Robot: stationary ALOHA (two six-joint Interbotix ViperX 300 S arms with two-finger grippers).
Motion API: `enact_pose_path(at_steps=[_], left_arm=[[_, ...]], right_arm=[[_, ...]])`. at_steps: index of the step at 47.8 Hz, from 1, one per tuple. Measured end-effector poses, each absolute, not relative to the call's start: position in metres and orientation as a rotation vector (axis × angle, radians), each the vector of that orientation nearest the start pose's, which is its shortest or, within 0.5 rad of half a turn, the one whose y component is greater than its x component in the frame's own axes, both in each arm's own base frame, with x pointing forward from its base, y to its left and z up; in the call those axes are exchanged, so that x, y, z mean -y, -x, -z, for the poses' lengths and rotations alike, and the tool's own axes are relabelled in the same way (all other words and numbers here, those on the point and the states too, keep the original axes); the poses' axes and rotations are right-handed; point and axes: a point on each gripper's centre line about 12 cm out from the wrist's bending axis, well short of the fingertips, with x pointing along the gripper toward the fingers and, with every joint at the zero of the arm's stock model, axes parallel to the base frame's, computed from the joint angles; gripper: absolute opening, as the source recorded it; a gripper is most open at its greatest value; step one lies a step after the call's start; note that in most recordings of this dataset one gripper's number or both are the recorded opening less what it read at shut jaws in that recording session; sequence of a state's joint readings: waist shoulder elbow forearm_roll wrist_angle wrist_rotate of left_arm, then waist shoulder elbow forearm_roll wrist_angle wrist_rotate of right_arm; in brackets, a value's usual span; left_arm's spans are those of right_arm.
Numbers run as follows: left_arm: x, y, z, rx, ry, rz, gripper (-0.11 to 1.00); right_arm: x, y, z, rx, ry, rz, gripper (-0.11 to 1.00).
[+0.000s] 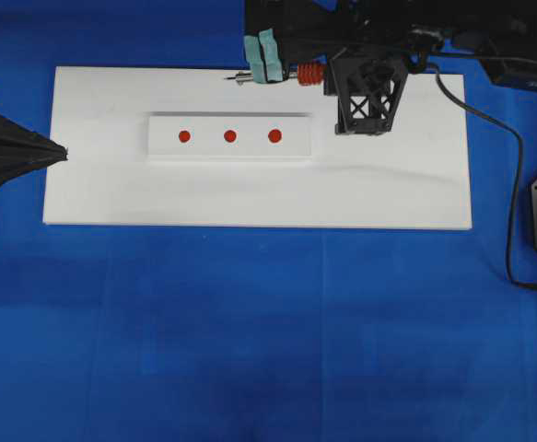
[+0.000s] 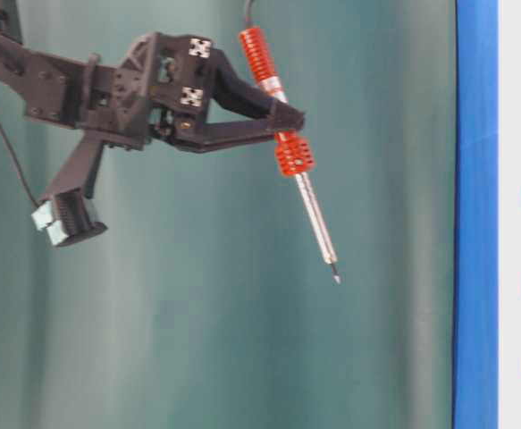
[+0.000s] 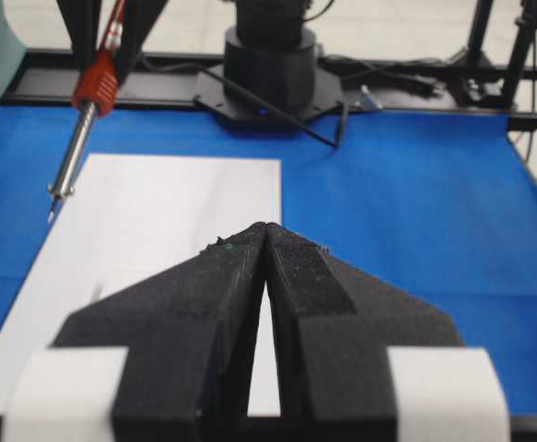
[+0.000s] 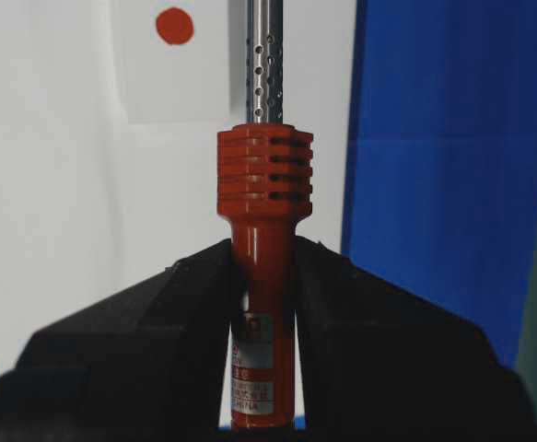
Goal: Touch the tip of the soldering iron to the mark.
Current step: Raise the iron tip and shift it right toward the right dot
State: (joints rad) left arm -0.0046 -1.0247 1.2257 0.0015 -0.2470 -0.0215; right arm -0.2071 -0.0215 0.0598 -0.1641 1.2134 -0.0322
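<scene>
Taking the white block as the landmark and reading from its left: the left claw sat well to the left of the block, at the edge of the white board, its jaws pressed together on nothing. It looked parked and out of the way.

On the block ran three red dots. The mark was the middle one, with a dot on either side of it, so the aim had to be judged against both neighbours.

Beyond the far edge of the block, toward its right end, the right claw was clamped tight on the orange-red handle of the soldering iron, just behind the ribbed collar. From the table-level view the iron hung high in the air, tilted, shaft sloping downward. The tip was clear of everything and well apart from the block.

To my eye, the job was still in the approach. Doing it well would mean bringing the tip over the middle dot first, then lowering slowly along the shaft's own slant, since a tilted iron drifts sideways if dropped straight. A light touch should do; pushing could skid the tip off the mark or shift the block. The black cord trailing off to the right of the block needed slack.
</scene>
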Motion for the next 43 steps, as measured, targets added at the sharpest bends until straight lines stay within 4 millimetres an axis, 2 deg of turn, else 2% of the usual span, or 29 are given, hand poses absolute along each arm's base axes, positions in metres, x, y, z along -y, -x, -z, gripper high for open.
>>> enact_pose_path(at_steps=[27, 43], left_arm=[[0.001, -0.187, -0.279, 0.046, 0.020, 0.004, 0.02], [0.001, -0.186, -0.280, 0.049, 0.020, 0.005, 0.02]], right_arm=[[0.097, -0.375, -0.306, -1.276, 0.041, 0.257, 0.06], [0.091, -0.345, -0.302, -1.298, 0.032, 0.257, 0.06]])
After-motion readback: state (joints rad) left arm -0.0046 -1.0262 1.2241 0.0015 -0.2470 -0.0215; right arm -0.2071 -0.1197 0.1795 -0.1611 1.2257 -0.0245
